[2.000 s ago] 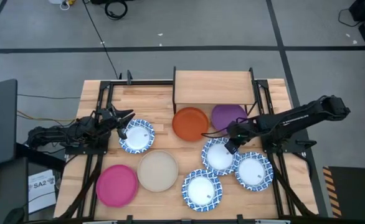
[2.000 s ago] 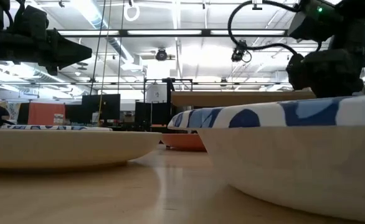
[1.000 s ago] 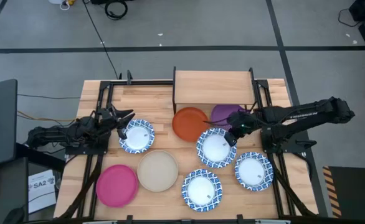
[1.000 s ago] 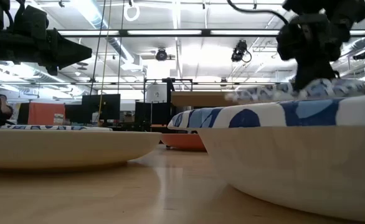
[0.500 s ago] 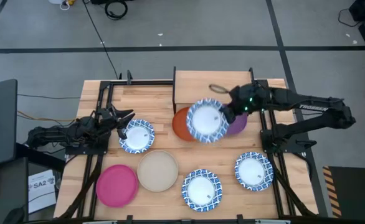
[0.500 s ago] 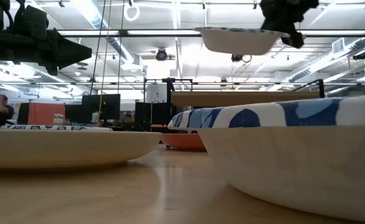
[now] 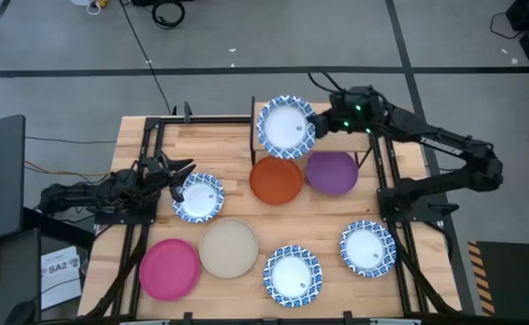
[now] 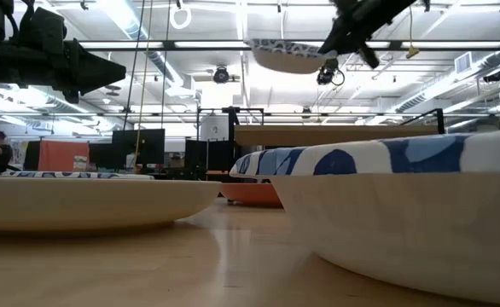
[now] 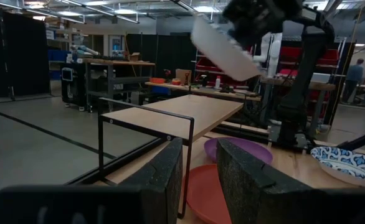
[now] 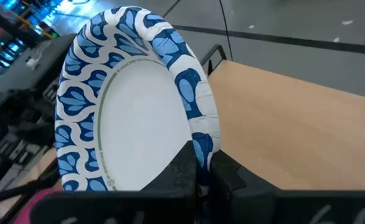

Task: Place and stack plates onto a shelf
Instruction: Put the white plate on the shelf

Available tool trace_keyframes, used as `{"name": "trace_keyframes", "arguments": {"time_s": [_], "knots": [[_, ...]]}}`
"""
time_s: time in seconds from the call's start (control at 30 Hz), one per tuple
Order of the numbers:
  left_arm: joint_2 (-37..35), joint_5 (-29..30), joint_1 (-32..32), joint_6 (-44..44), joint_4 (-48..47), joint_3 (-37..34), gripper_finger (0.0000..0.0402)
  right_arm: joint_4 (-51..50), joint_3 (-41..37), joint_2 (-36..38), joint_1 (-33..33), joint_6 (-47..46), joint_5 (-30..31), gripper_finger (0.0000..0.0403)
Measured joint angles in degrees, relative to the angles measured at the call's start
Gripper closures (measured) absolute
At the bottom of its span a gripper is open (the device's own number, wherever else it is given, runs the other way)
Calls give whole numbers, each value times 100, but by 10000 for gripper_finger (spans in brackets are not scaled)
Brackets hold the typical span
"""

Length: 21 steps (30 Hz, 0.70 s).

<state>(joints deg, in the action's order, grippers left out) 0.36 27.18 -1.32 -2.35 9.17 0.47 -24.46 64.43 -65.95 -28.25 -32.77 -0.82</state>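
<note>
My right gripper point(image 7: 316, 124) is shut on a white plate with a blue patterned rim point(image 7: 286, 125) and holds it in the air over the left part of the light-wood shelf point(image 7: 346, 140). In the low view this plate point(image 8: 288, 55) shows high above the table. Orange point(image 7: 276, 180) and purple point(image 7: 331, 172) plates lie flat on the table just in front of the shelf. My left gripper point(image 7: 181, 169) waits, open, at the table's left, beside another blue-rimmed plate point(image 7: 198, 197). My right gripper pinches the blue-rimmed plate by its rim point(image 10: 202, 144), on the side toward the table's right. The fingers point(image 10: 182, 171) come roughly level from the right. The plate is lifted clear and tilted, reaching out from the fingers toward the table's left.
Pink point(image 7: 170, 268) and beige point(image 7: 228, 247) plates lie at the near left. Two more blue-rimmed plates point(image 7: 292, 275) point(image 7: 367, 247) lie at the near right. Black frame rails point(image 7: 152, 144) run along both sides of the table, and the shelf has thin black legs point(image 9: 101, 149).
My right gripper has lifted the blue-rimmed plate off the table from among the near-right plates. It has carried the plate up and toward the far edge, past the orange and purple plates, until it hangs over the shelf. The plate has tipped on the way.
</note>
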Motion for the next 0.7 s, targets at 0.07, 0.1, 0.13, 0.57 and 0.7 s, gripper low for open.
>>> {"name": "trace_keyframes", "arguments": {"time_s": [0.07,0.1,0.13,0.57,0.7], "knots": [[0,0,0,1,2,0,299,256,1,-236,-200,0,-234,380],[0,1,1,0,2,0,299,373,1,-355,-292,-2,-346,380],[-2,0,1,0,2,0,299,474,1,-475,-386,-2,-447,380],[-2,2,2,0,0,0,299,991,1,-1513,-1219,-15,-975,380],[-2,1,2,-2,2,0,299,1084,1,-1720,-1317,-15,-977,380]]}}
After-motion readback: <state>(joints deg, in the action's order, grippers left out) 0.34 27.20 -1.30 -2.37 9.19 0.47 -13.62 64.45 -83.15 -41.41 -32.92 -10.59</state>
